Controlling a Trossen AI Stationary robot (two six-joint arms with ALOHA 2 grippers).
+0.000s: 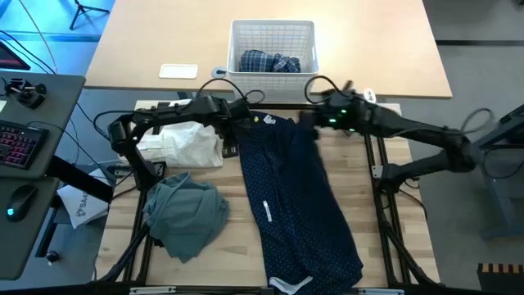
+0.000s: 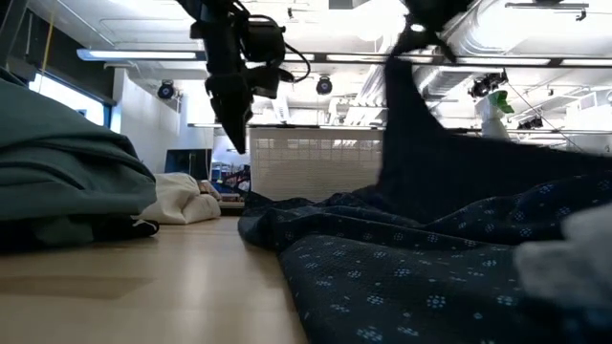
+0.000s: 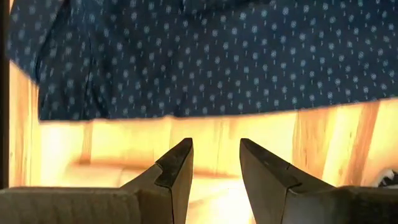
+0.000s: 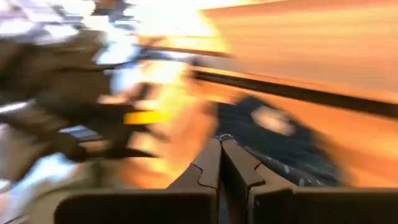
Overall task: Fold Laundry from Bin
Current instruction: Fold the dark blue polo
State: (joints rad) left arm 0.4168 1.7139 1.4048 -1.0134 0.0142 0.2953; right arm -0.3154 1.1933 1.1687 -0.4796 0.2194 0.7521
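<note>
The navy dotted trousers (image 1: 299, 205) lie lengthwise on the wooden table, their near end at the front edge. My right gripper (image 1: 311, 120) is shut on them near their far end, and in the low view the cloth rises there in a peak (image 2: 406, 86). My left gripper (image 3: 216, 155) points down over bare wood at the trousers' far left edge (image 3: 186, 112), open, with nothing between its fingers. A grey-green top (image 1: 185, 215) and a white cloth (image 1: 187, 144) lie bunched on the table's left. The white bin (image 1: 273, 33) beyond the table holds a plaid shirt (image 1: 270, 62). My right gripper pinches the trousers between its two shut fingers near their far right part (image 4: 231, 144); blur hides whether it has an edge or a fold. That part is lifted and hangs below the fingers as a drawn peak (image 2: 402, 57), while the rest stays on the table.
A white card (image 1: 178, 70) lies on the far table left of the bin. A side desk with a keyboard (image 1: 20, 143) and mouse stands off the left edge. Bare wood shows between the top and the trousers (image 1: 237, 238).
</note>
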